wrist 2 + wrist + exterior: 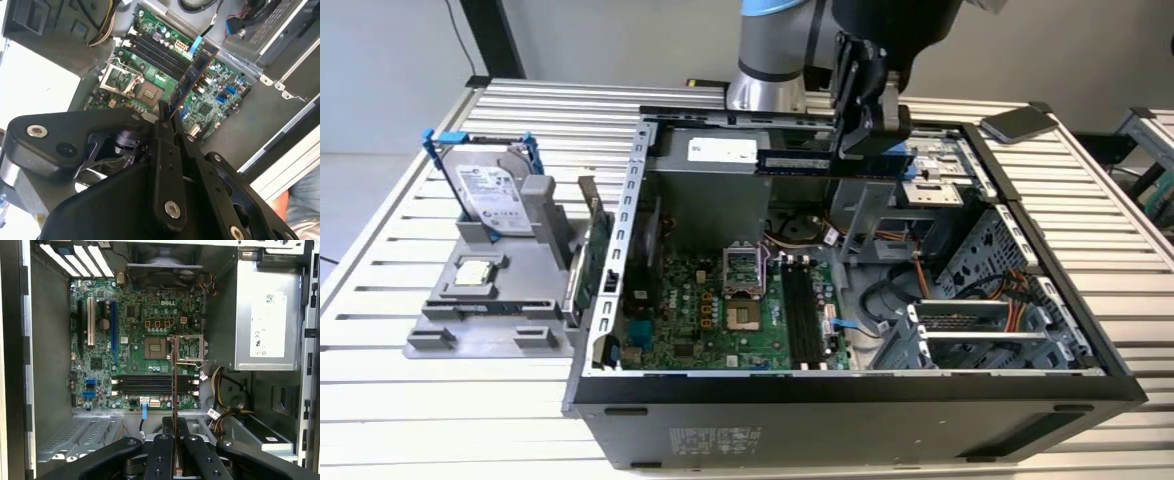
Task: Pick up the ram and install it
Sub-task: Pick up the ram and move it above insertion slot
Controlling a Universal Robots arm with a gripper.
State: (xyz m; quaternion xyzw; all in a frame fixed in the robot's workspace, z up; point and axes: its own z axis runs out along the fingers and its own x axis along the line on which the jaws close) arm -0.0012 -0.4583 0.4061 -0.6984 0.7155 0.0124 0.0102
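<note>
Above the far side of the open case (854, 420), which lies on the slatted surface (400, 400), the pincer (869, 150) is clenched on the ram (801, 162). It holds the stick level in the air, well apart from the motherboard (707, 310) down inside. In the second wrist view the fingers (164, 150) pinch the stick near its middle, and one end juts out over the board. In the first wrist view it shows edge-on as a thin line crossing the slots (155, 385).

By my reading the pick-up is done and the work stands in the carry: the ram is lifted and over the case, but not yet in a slot. The slots look unfilled.

The stick lies roughly crosswise to the slots, both in the exterior view and in the first wrist view. Seating it would therefore call for a turn of the wrist to bring it in line with one slot. After that it needs a straight descent with its contact edge down, and even pressure along its length. Whether the white end clips (194, 385) stand open I cannot tell.
</note>
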